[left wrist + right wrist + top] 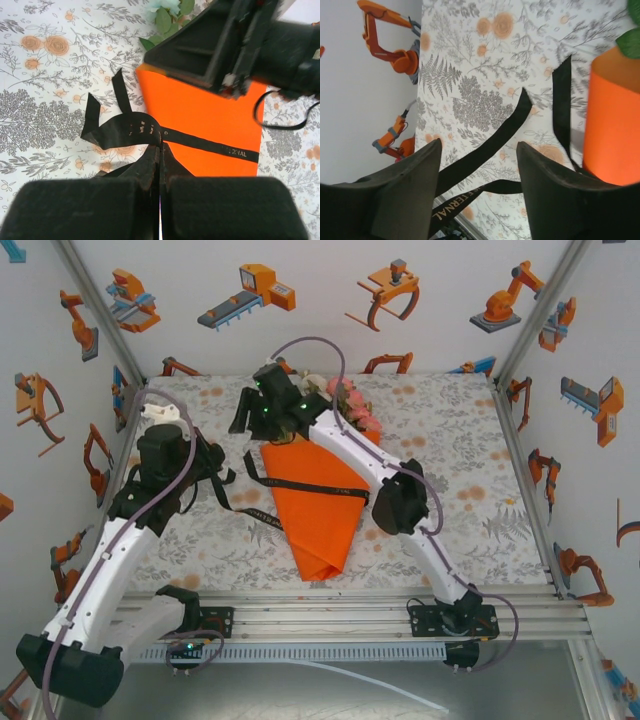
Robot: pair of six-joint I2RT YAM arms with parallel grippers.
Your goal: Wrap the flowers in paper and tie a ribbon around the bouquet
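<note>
1. Ribbon point(210, 143), in the left wrist view: pinched between the pressed-together fingers of the left hand point(160, 150), just beside the bouquet point(200, 105) on the side facing the left edge of the worktop point(45, 75). Runs from that pinch as a flat band across the orange paper point(215, 162), lettering up. Two loose tails curled just past the pinch. Gripped there, most likely, to hold the band snug while the ends get tied. Right arm point(285, 50) overhead near the wide end, with leaves of the flowers point(167, 17) peeking out beside it.
2. In the right wrist view: right hand point(480, 145) spread wide, nothing between its fingers. Hangs above two slack black tails lying on the worktop, orange paper close at one side. Looks poised to drop onto a tail and take it; cannot tell which.
3. In the top view: bouquet lying mid-worktop, blooms toward the far edge, folded tip toward the near edge. Ribbon crossing it about halfway along, a loose tail off the side facing the left edge, a longer run trailing toward the left hand. Right arm reaching from the near right corner diagonally over the paper. Appears fully wrapped; no knot visible, so probably mid-tie: one hand as anchor, the other free for the ends.
</note>
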